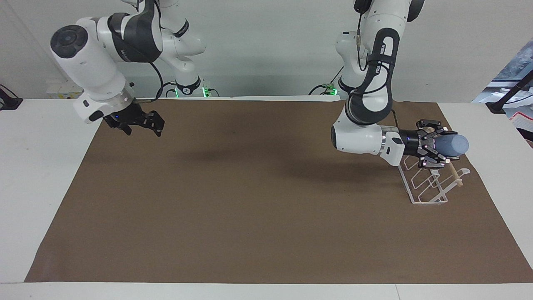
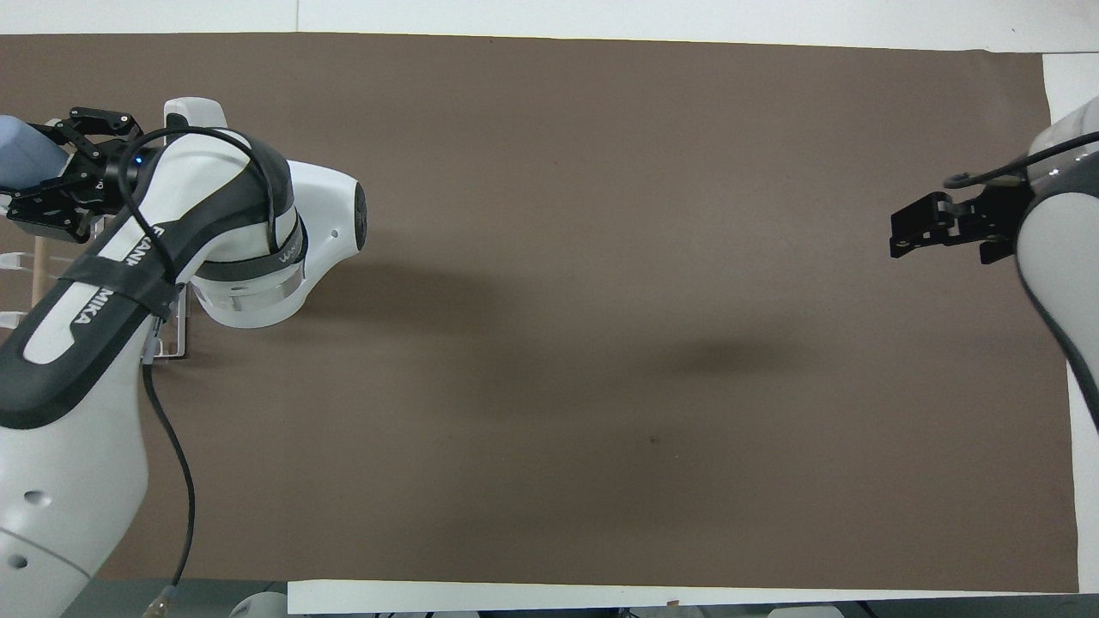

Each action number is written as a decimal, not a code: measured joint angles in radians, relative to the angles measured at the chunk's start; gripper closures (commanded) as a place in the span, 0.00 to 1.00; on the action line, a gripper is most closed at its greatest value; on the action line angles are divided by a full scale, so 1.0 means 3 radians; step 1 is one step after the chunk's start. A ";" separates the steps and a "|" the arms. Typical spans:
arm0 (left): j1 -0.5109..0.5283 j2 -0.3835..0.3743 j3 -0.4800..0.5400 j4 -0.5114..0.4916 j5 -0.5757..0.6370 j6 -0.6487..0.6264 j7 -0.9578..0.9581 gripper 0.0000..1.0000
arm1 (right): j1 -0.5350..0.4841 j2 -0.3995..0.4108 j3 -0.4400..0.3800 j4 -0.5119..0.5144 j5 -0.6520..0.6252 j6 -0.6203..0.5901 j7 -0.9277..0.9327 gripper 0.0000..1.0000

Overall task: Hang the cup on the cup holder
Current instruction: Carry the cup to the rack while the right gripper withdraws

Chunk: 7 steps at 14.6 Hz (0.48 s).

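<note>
The light-blue cup [image 1: 456, 145] lies on its side in my left gripper [image 1: 441, 146], which is shut on it. The cup sticks out past the fingers toward the left arm's end of the table. It hangs over the upper part of the white wire cup holder [image 1: 429, 185], just above the wooden dowel [image 1: 454, 173]. I cannot tell whether cup and holder touch. In the overhead view the cup [image 2: 21, 159] and left gripper [image 2: 39, 172] are at the edge, and the arm hides most of the holder [image 2: 39, 266]. My right gripper [image 1: 139, 123] is open and empty, raised over the mat's corner at the right arm's end; the overhead view shows it [image 2: 914, 230] too.
A brown mat [image 1: 258, 208] covers most of the white table [image 1: 37, 166]. The holder stands on the mat near its edge at the left arm's end. A black cable [image 2: 172, 463] hangs along the left arm.
</note>
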 measured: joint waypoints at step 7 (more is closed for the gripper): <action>0.0064 0.0117 -0.0007 0.0086 -0.0026 0.0001 -0.0406 1.00 | -0.0009 -0.0084 0.0076 0.0129 -0.0004 -0.0234 0.0005 0.01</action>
